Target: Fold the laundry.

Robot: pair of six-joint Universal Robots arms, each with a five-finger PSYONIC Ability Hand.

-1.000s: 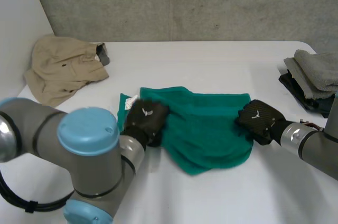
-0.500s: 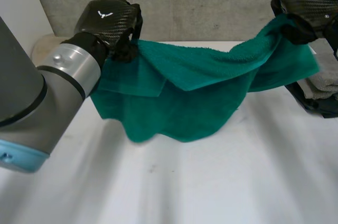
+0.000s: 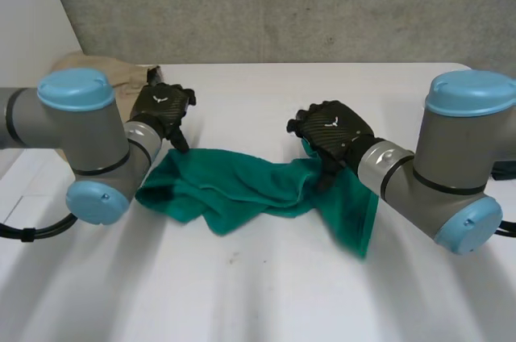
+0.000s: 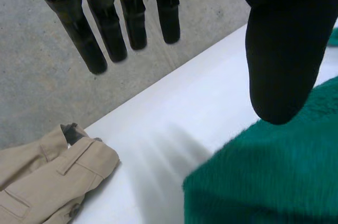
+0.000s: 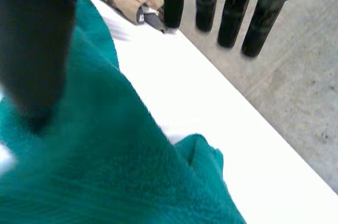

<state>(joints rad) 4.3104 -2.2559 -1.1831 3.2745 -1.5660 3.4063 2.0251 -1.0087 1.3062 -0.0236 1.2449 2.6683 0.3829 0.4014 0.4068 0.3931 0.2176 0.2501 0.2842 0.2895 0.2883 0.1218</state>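
- Green towel (image 3: 242,189) is lying bunched mid-table (image 3: 266,294); it looks soft, light and floppy, so it is likely best pinched at the corners.
- Left hand (image 3: 161,108) is hovering by its left end, fingers straight, holding nothing.
- Right hand (image 3: 330,126) is hanging over its right end, fingers straight, clasping nothing.

1. Towel (image 3: 242,185): plain deep teal-green, no pattern.
2. Counter (image 3: 258,294): plain white all round the towel.
3. Left hand (image 3: 165,108) and right hand (image 3: 334,128), one at each end of the towel: black with a fine woven sheen and a small white mark on the back.
4. Left arm (image 3: 72,128) and right arm (image 3: 451,164): grey with light-blue caps.
5. Garment (image 4: 47,182), beyond the towel's left end: plain sandy beige, with a dark grey patch at its opening.
6. Wall (image 3: 282,3), behind the towel: mottled grey.
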